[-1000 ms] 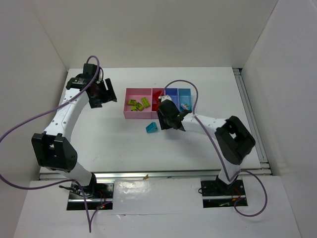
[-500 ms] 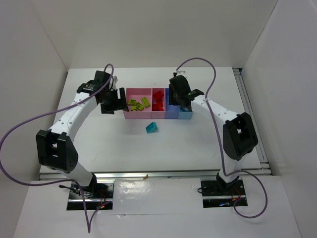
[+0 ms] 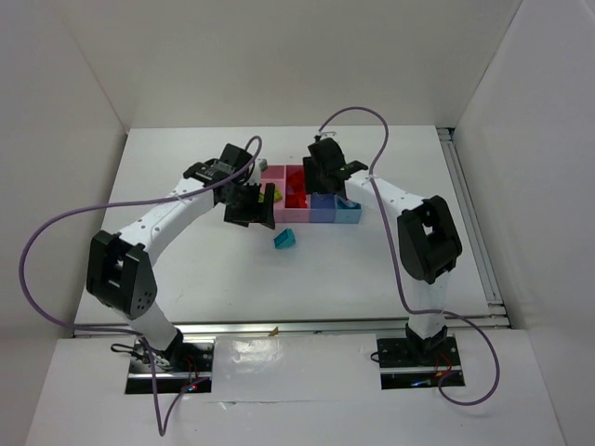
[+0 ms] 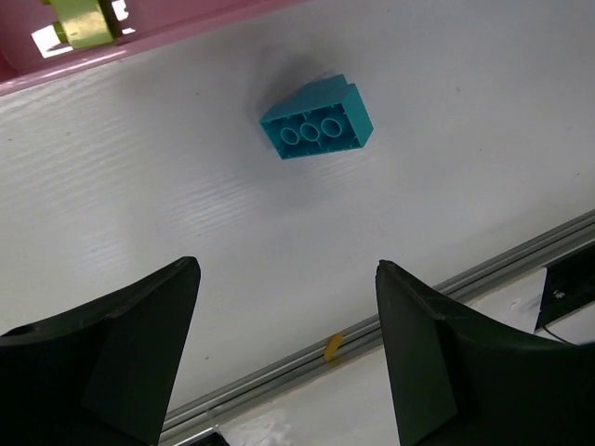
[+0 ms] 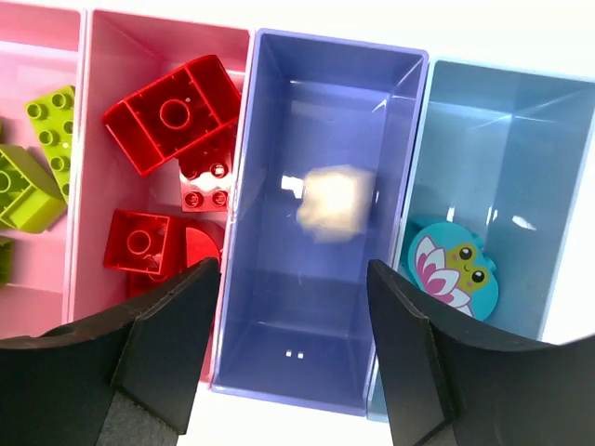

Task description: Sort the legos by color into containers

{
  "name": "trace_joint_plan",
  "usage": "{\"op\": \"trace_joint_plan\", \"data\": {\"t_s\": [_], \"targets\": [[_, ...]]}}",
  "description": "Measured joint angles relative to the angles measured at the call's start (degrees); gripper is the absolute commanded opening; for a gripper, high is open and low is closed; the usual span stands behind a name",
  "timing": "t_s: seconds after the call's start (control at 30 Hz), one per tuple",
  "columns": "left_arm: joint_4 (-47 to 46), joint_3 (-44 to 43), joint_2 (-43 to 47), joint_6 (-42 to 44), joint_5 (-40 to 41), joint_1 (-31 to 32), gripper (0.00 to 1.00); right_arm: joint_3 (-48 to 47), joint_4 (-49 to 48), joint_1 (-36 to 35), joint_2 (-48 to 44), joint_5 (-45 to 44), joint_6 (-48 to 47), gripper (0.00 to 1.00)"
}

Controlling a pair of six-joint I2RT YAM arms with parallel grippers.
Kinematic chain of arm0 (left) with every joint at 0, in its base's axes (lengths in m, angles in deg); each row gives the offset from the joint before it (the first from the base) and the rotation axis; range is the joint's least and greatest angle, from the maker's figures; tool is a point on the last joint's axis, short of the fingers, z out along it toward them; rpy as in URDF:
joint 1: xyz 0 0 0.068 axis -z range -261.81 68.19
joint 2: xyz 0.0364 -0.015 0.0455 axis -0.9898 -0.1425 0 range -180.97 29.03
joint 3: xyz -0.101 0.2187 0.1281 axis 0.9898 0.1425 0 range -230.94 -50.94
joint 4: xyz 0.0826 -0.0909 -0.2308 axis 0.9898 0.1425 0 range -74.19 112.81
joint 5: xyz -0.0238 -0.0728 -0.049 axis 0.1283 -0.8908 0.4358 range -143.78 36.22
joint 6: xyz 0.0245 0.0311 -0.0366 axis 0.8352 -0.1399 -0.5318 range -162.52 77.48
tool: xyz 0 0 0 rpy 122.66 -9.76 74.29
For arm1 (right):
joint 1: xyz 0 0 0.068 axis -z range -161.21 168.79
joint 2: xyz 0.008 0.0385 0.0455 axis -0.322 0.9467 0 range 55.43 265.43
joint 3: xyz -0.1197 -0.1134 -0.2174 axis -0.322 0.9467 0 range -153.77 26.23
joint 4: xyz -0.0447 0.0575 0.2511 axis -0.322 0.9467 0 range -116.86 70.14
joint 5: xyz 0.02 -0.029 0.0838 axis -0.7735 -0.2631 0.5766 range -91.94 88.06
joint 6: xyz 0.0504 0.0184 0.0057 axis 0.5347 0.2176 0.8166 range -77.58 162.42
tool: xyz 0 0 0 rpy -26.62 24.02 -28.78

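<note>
Near the middle of the table [image 3: 204, 269], a cyan brick [image 4: 319, 119] lies loose, just ahead of the left claw [image 4: 286, 269], whose jaws stand wide and empty. Farther back, the right claw [image 5: 290, 269] hangs parted and empty over the blue bin [image 5: 307, 367]. A blurred cream brick [image 5: 335, 203] shows inside that bin, with red bricks [image 5: 172, 111] in the narrow pink bin [image 5: 98, 177] beside it.

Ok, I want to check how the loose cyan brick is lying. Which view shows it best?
The left wrist view: the cyan brick is close and sharp, its three round sockets facing the camera. The top view shows it only as a small speck on the table before the bins. The right wrist view misses it.
</note>
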Motion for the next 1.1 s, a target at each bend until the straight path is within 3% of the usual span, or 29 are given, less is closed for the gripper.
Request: {"op": "trace_joint_plan", "data": {"t_s": [0.23,0.5,0.83,1.1], "targets": [[0.11,-2.25,-5.14,-3.34,3.17,5.51,0.87,6.19,0.02,0.33,-8.85,-2.16,0.24,0.72],[1.75,-10.78,-15.28,-15.50,15.98,14.38,0.84,12.41,1.18,4.79,-24.61,-5.51,1.77,0.72],[6.01,-16.31,-23.26,-21.68,28.57,15.28,0.77,15.04,4.46,5.73,-25.77,-5.95,2.01,0.72],[7.02,-17.33,-25.42,-22.82,31.10,15.80,0.71,15.06,4.52,5.97,-25.79,-5.46,1.92,0.72]]}}
